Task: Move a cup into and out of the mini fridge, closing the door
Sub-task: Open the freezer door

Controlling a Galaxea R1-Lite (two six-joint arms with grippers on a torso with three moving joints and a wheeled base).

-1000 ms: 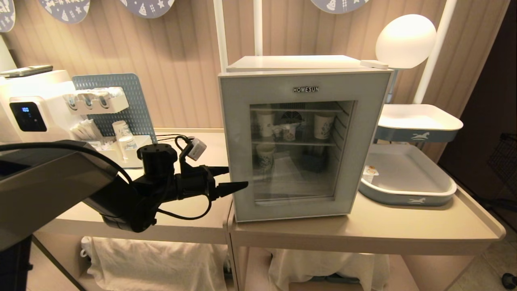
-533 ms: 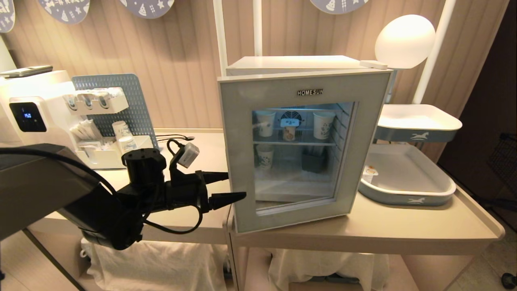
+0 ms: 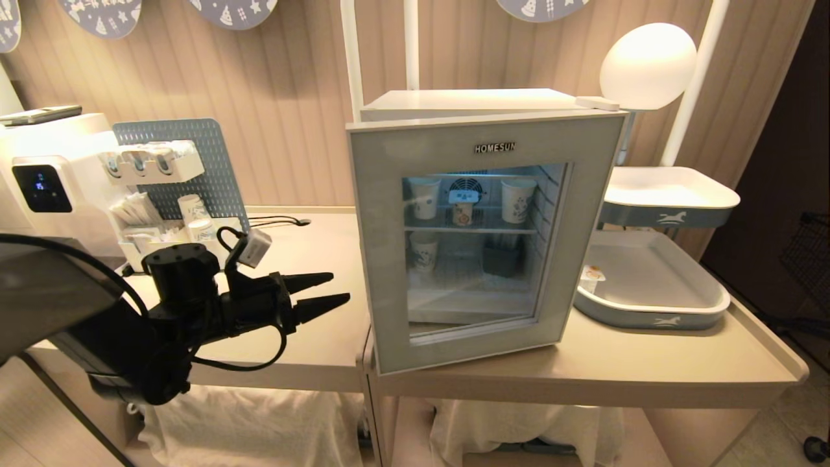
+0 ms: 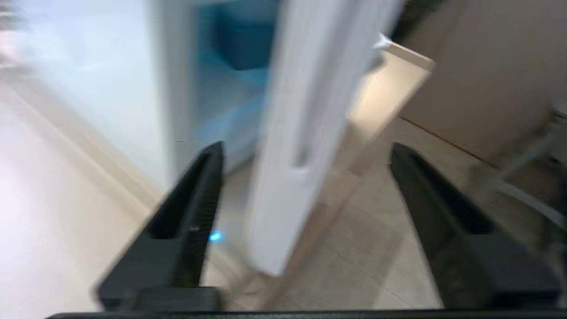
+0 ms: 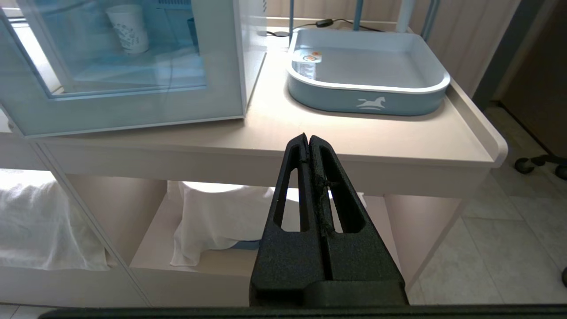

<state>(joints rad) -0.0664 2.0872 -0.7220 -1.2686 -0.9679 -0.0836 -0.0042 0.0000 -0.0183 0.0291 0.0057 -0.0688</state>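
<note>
From the head view, the mini fridge [image 3: 486,227] stands on the desk [image 3: 583,370] with the door [image 3: 382,259] swung slightly ajar, its free edge on the left jutting toward me. The left tool [image 3: 324,293] hovers over the desk just left of that edge, apart from it, fingers spread and holding nothing, pointing right at it. The edge runs upright, so I judge the next pull or push turns on getting a finger behind it. The cup [image 3: 463,213] sits on the upper wire shelf below the fan, between two taller paper cups [image 3: 425,197]. In the left wrist view, blurred, the upright door edge [image 4: 292,146] lies between the two spread fingers [image 4: 195,208], with the lit interior beyond the gap. In the right wrist view, the right tool [image 5: 308,141] hangs parked below the desk front, pressed shut and empty, well away from the door; a tray [image 5: 367,97] sits to the fridge's right. The left arm is clearly nearer.
</note>
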